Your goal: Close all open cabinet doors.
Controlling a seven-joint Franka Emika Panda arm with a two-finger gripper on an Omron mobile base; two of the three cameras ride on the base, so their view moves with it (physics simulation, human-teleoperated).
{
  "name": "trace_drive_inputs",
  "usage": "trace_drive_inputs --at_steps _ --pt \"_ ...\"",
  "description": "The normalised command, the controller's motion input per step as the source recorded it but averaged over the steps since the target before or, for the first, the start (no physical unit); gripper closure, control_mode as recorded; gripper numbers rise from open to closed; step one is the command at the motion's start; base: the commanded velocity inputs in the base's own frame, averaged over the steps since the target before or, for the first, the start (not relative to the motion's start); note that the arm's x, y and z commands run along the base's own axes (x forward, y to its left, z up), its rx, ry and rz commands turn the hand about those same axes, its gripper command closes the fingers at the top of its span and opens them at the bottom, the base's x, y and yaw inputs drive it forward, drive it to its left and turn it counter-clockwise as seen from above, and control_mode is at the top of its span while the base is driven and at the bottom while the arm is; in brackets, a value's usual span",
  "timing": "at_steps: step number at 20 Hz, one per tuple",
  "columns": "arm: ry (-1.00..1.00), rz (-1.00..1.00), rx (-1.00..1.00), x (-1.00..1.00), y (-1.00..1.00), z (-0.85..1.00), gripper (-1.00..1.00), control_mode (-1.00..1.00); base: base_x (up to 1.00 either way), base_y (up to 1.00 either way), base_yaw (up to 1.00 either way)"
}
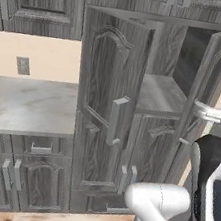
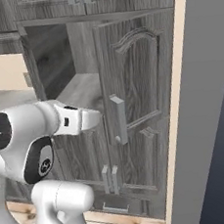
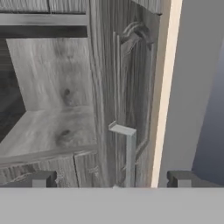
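Two tall arched cabinet doors stand open on the upper compartment. The left door [image 1: 105, 106] swings out toward me with its bar handle [image 1: 116, 121] facing forward. The right door [image 1: 206, 92] [image 2: 138, 86] also hangs out from the cabinet. My gripper [image 1: 197, 110] [image 2: 98, 116] is at that right door, level with its handle [image 2: 118, 119]. In the hand view this door is nearly edge-on, its handle [image 3: 129, 153] straight ahead between my fingertips [image 3: 40, 179]. The gripper [image 3: 111, 181] is open and holds nothing.
The bare shelf [image 1: 161, 92] shows inside the open compartment. Below it the lower doors [image 1: 151, 154] are shut. A grey counter [image 1: 27, 104] with a wall outlet [image 1: 23, 65] lies to the left. A beige side panel [image 2: 177, 126] borders the cabinet on the right.
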Motion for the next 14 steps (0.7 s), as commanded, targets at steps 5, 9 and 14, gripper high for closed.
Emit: trace_drive_inputs --at_steps 5,9,14 --pt "-0.22 0.34 0.00 0.08 -0.73 0.00 -1.00 -1.00 0.00 0.00 0.00" --pt "-0.23 0.41 0.00 0.48 -0.58 0.00 -1.00 -1.00 0.00 0.00 0.00" --pt "-0.18 0.38 0.00 0.47 -0.18 0.03 -1.00 -1.00 0.00 0.00 0.00"
